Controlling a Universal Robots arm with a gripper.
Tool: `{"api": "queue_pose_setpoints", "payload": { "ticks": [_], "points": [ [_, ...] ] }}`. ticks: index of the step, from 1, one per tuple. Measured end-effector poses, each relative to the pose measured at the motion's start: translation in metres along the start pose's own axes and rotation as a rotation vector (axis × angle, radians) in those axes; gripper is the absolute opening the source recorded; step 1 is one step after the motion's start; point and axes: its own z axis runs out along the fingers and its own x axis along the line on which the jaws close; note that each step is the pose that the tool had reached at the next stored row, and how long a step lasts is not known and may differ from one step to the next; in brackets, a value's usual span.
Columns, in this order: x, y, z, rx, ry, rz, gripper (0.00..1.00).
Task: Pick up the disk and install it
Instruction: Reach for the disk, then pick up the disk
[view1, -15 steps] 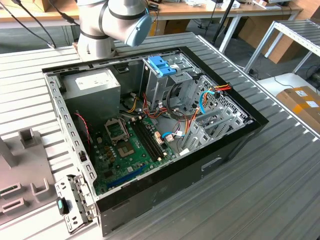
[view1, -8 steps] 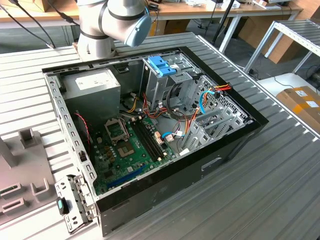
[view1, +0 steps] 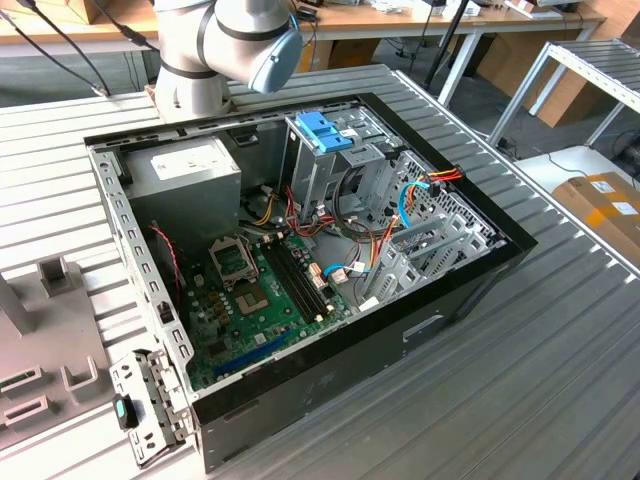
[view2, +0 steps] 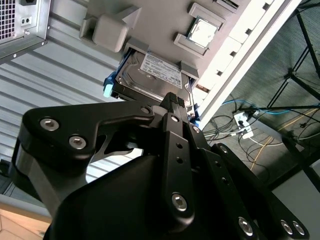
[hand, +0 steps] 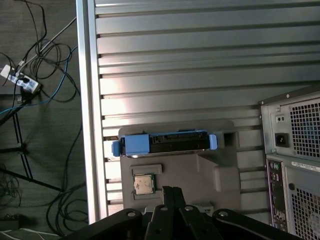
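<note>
Arm (view1: 195, 45): grey lower joints upright in the exterior view (blue cap on the side joint). Gripper (view2: 172, 98), black linkage, in both wrist views, jaws closed tip to tip.

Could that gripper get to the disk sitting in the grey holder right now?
Probably yes. The disk sits uncovered in the grey holder, and nothing stands between it and the gripper nearby. The jaws look shut, though, so they would have to open first.
</note>
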Motion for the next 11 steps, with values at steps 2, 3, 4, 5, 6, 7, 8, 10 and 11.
{"api": "queue_pose_setpoints", "payload": {
  "ticks": [2, 3, 4, 5, 6, 7, 8, 10, 11],
  "points": [
    [0.0001, 0.0, 0.0, 0.0, 0.0001, 0.0, 0.1],
    [0.0001, 0.0, 0.0, 0.0, 0.0, 0.0, 0.1],
    [0.0001, 0.0, 0.0, 0.0, 0.0, 0.0, 0.1],
    [0.0001, 0.0, 0.0, 0.0, 0.0, 0.0, 0.1],
    [0.0001, 0.0, 0.0, 0.0, 0.0, 0.0, 0.1],
    [0.0001, 0.0, 0.0, 0.0, 0.0, 0.0, 0.17],
    [0.0002, 0.0, 0.0, 0.0, 0.0, 0.0, 0.17],
    [0.0002, 0.0, 0.0, 0.0, 0.0, 0.0, 0.35],
    [0.0002, 0.0, 0.0, 0.0, 0.0, 0.0, 0.42]
  ]
}}
